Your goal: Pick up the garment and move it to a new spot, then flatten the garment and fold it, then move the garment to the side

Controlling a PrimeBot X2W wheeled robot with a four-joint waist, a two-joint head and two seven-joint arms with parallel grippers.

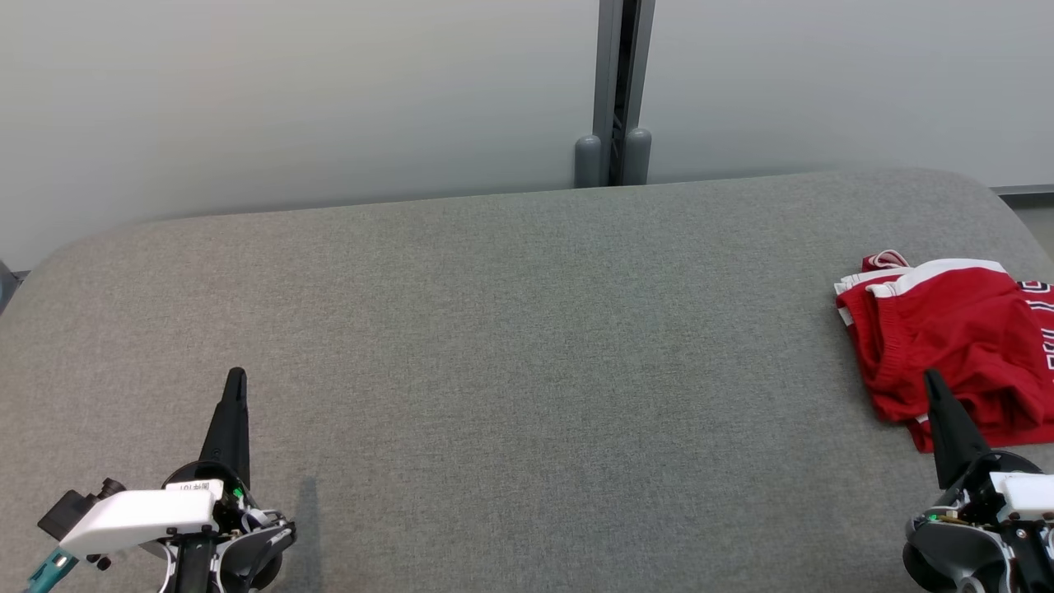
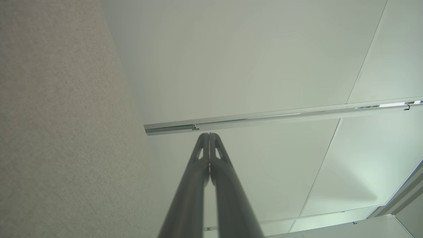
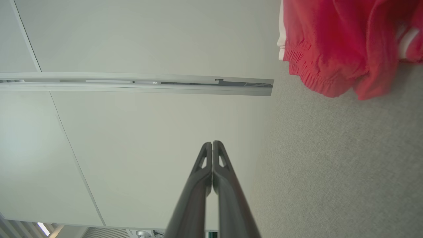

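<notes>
The garment (image 1: 955, 338) is a pair of red shorts with white trim, lying folded and a little rumpled at the far right of the grey padded surface (image 1: 510, 354). In the right wrist view the garment (image 3: 343, 43) fills the upper right corner. My right gripper (image 1: 934, 377) is shut and empty at the lower right, its tip overlapping the shorts' near edge in the head view. Its fingers (image 3: 212, 144) are pressed together. At the lower left my left gripper (image 1: 236, 375) is also shut with nothing in it, far from the garment; its closed fingers (image 2: 209, 135) point toward the wall.
A pale wall runs behind the padded surface, with a grey vertical post (image 1: 614, 91) at the back centre. The surface's rounded back corners curve away at the left and right. A metal rail (image 2: 277, 115) crosses the wall panels.
</notes>
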